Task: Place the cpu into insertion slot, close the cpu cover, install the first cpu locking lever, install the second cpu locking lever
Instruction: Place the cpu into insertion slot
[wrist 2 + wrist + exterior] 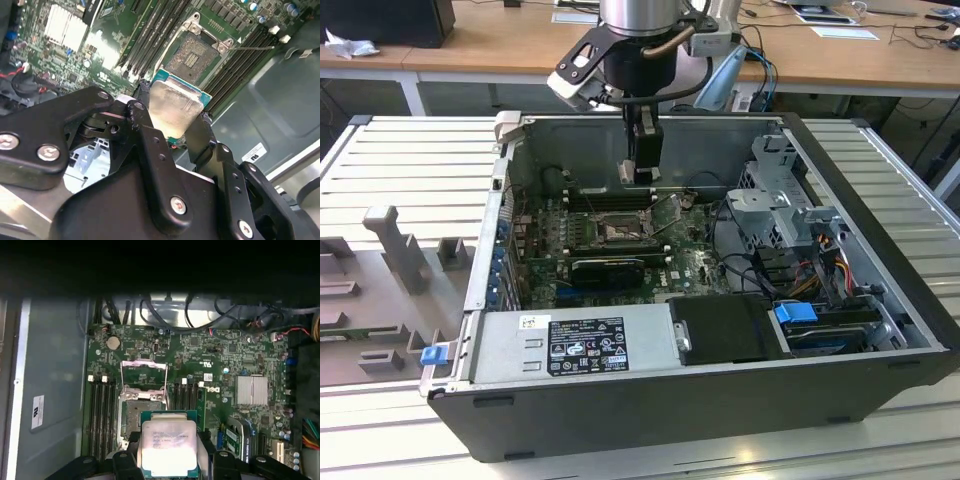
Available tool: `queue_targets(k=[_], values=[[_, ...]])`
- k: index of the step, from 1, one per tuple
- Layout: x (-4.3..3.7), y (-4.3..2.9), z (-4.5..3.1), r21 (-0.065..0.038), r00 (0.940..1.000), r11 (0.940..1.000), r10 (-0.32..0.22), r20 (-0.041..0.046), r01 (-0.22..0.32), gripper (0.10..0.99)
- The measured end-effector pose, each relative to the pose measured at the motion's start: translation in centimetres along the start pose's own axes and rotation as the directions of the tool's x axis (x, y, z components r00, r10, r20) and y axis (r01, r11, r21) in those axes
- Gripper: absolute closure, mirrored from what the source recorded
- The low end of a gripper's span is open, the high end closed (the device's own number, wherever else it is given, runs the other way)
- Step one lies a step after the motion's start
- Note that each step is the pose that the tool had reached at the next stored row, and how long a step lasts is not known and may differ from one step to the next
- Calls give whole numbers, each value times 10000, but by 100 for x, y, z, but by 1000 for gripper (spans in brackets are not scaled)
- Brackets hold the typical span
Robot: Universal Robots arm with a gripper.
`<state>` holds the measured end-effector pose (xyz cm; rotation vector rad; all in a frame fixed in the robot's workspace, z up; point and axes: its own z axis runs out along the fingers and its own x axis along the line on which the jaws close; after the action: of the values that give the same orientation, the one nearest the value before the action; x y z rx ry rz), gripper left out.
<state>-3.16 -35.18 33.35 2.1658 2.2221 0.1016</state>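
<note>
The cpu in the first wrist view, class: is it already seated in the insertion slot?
No, the cpu sits gripped in the claw, apart from the bare insertion slot.

In the computer case (880, 330) on the bench (410, 150), the cpu (169, 447), held in the tool (640, 172), hangs high over the insertion slot (136, 417), with the cpu cover (144, 374) raised.

In the first wrist view the cpu (169, 447) is clipped at the edge and masks part of the insertion slot (131, 420); in the second wrist view, black fingers (200, 137) hide its near corners.
</note>
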Motion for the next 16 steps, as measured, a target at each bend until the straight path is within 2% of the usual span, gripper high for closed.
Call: queue_targets(k=[4,6,10,16], values=[[6,-7,83,77,9994,9993,357,32,-357,557],[6,-11,155,167,9989,9987,474,42,-475,557],[6,-14,188,239,9986,9983,534,48,-535,557],[5,-18,249,291,9983,9979,586,54,-587,557]])
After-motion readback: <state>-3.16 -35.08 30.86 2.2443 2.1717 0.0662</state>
